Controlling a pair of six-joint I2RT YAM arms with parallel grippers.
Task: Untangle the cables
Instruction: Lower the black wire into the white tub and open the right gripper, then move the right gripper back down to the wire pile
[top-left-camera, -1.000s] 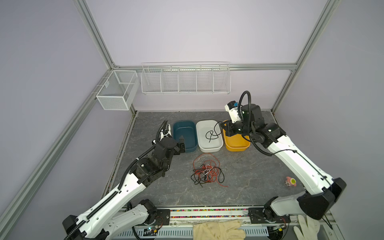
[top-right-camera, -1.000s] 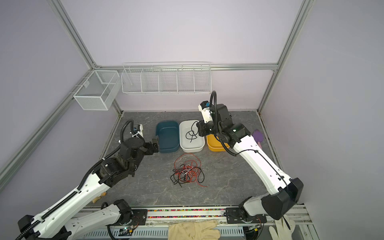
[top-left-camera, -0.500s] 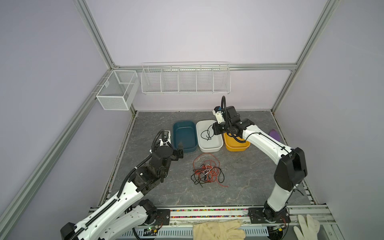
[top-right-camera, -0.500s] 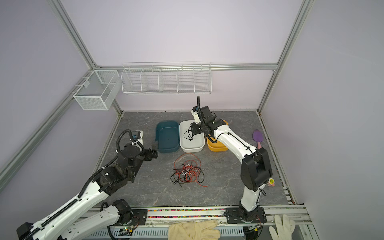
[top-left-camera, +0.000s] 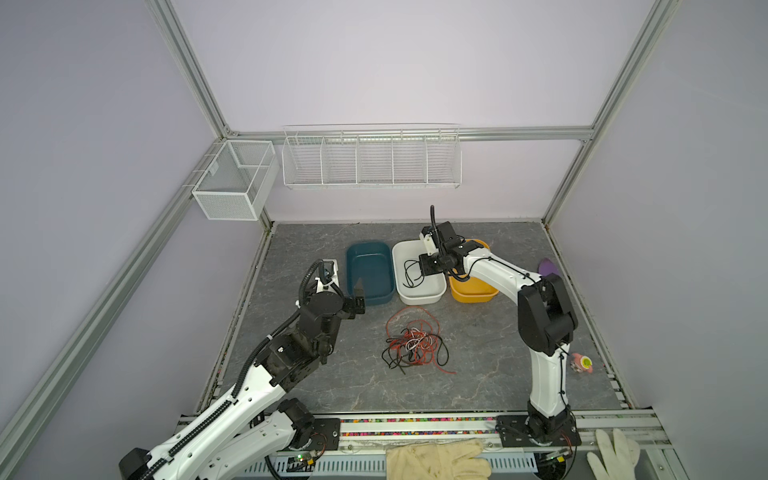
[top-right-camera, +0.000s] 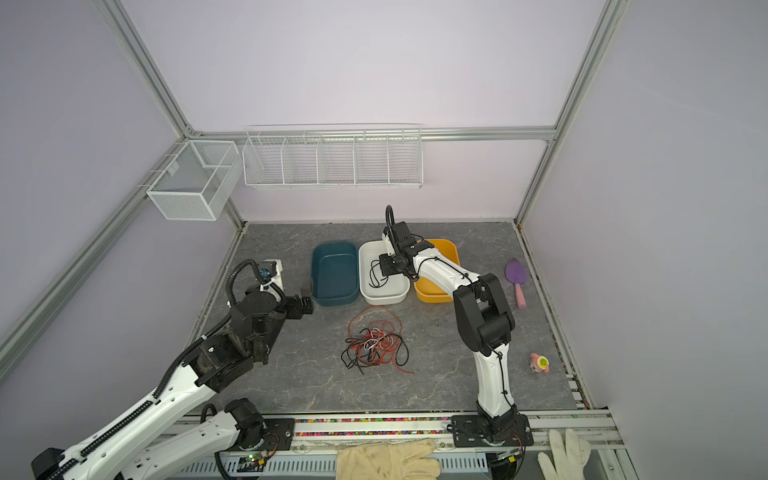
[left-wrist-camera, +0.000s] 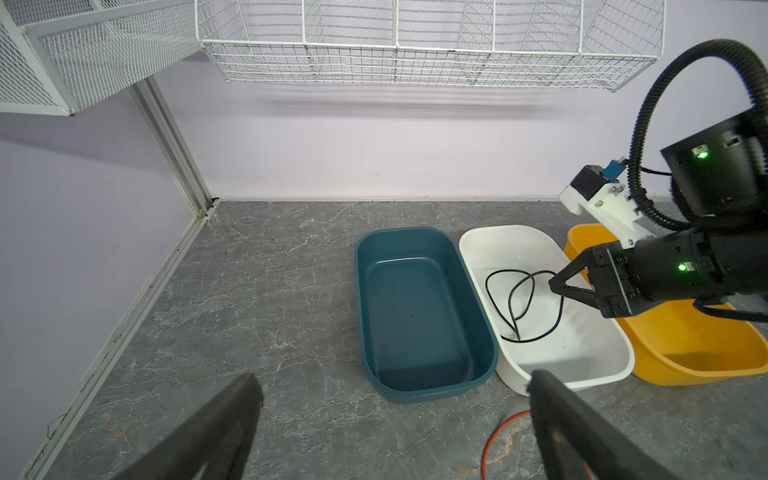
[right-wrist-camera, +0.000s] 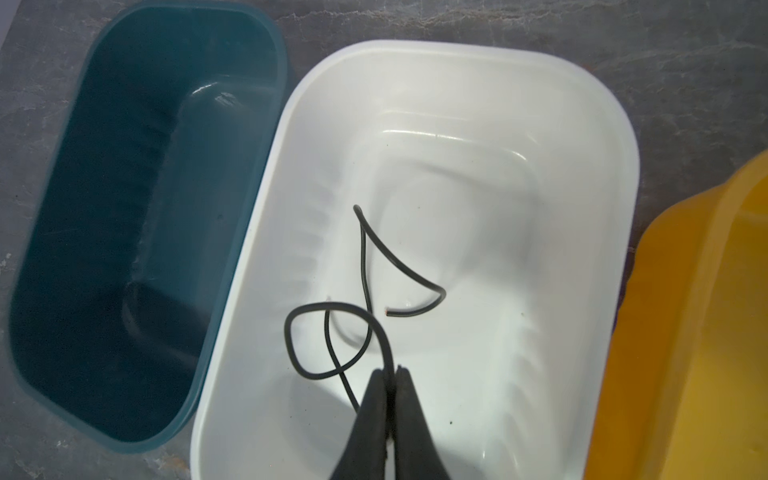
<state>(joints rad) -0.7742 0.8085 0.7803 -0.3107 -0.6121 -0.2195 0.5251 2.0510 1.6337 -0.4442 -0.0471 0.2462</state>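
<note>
One black cable (right-wrist-camera: 332, 305) is over the white bin (right-wrist-camera: 457, 45), with the right end effector (right-wrist-camera: 390, 374) clamped on it. The tangle (top-left-camera: 413, 343) lies unsorted, and the left end effector (left-wrist-camera: 392, 380) is apart.

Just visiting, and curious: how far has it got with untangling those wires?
Done: one black cable is out of the tangle. In hand: the right gripper pinches it over the white tub. Still to do: that red, black and white tangle on the table; the left gripper is open, holding nothing.
</note>
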